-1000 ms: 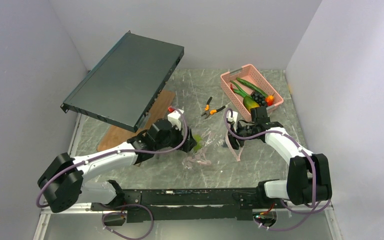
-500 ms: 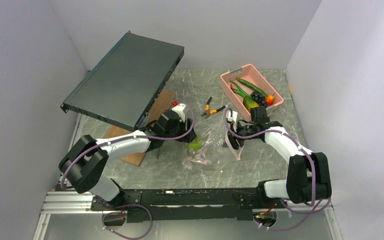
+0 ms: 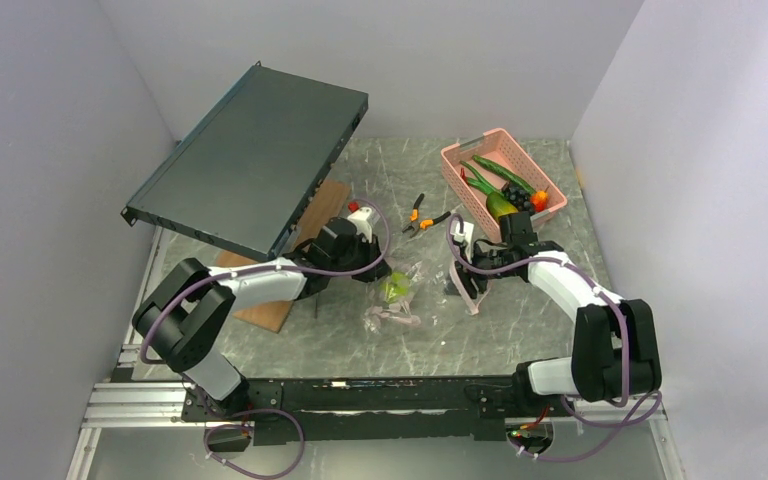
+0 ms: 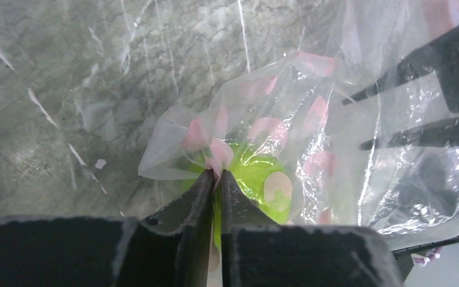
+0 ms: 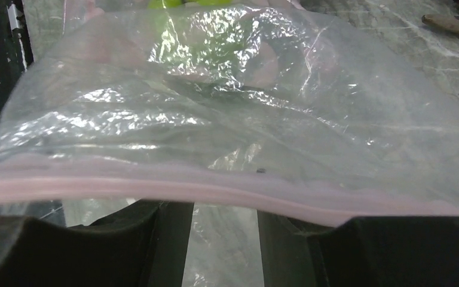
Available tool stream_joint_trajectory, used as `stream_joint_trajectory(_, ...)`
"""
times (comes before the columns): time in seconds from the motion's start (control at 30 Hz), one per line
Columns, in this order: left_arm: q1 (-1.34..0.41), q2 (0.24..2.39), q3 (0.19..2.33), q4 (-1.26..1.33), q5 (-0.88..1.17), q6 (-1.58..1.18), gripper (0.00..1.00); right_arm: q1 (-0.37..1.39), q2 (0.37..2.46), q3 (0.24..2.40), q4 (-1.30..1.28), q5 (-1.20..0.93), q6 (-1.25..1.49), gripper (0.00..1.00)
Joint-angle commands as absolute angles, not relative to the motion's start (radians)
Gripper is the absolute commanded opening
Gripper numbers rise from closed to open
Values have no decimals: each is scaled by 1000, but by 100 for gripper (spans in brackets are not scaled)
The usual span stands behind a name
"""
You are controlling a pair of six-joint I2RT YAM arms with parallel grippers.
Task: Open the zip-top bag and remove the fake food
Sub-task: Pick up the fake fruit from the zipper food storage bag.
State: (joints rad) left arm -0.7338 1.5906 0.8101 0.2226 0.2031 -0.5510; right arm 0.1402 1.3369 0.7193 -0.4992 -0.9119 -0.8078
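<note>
The clear zip-top bag (image 3: 403, 302) lies crumpled on the marble table between my two grippers. A green apple (image 3: 394, 289) shows inside it. My left gripper (image 3: 381, 277) is shut on a fold of the bag's film (image 4: 173, 161) right beside the apple (image 4: 257, 176). The bag's pale pink zip strip (image 5: 155, 190) drapes across the tips of my right gripper (image 5: 224, 209), whose jaws stand apart with only film in the gap. From above, my right gripper (image 3: 462, 280) sits at the bag's right end. The rest of the fake food, cucumbers (image 3: 501, 172), mango (image 3: 500, 208) and grapes (image 3: 518, 199), lies outside the bag.
That food fills a pink basket (image 3: 452, 170) at the back right. Orange-handled pliers (image 3: 421, 219) lie behind the bag. A large dark flat panel (image 3: 250, 160) leans over the back left, above a wooden board (image 3: 260, 308). Grey walls enclose the table.
My left gripper has closed on the bag's film beside the apple. Its arm has swung forward. The bag shifted slightly left, and the right arm barely moved.
</note>
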Motion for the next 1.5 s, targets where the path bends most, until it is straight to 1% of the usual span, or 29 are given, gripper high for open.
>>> stream_joint_trajectory(0.0, -728, 1603, 776, 320, 305, -585, 9, 149, 1347, 762, -503, -914, -808, 44)
stream_joint_trajectory(0.07, -728, 1600, 761, 353, 328, -600, 5, 151, 1351, 765, -513, -921, -818, 45)
stream_joint_trajectory(0.17, -728, 1603, 742, 390, 359, -620, 0, 156, 1359, 771, -538, -942, -845, 47)
stream_joint_trajectory(0.37, -729, 1607, 697, 454, 390, -658, 0, 188, 1354, 766, -576, -980, -917, 55)
stream_joint_trajectory(0.57, -740, 1625, 666, 471, 391, -672, 0, 264, 1361, 762, -583, -965, -966, 57)
stream_joint_trajectory(0.73, -769, 1644, 659, 487, 370, -690, 0, 324, 1362, 756, -590, -947, -1005, 60)
stream_joint_trajectory(1.13, -817, 1695, 701, 497, 350, -708, 0, 430, 1360, 735, -548, -844, -1002, 74)
stream_joint_trajectory(1.23, -825, 1706, 715, 493, 352, -708, 0, 451, 1363, 728, -519, -815, -974, 80)
stream_joint_trajectory(1.37, -833, 1722, 743, 481, 357, -705, 0, 476, 1372, 723, -485, -772, -942, 82)
stream_joint_trajectory(1.47, -842, 1735, 765, 470, 357, -700, 0, 489, 1381, 719, -465, -742, -923, 81)
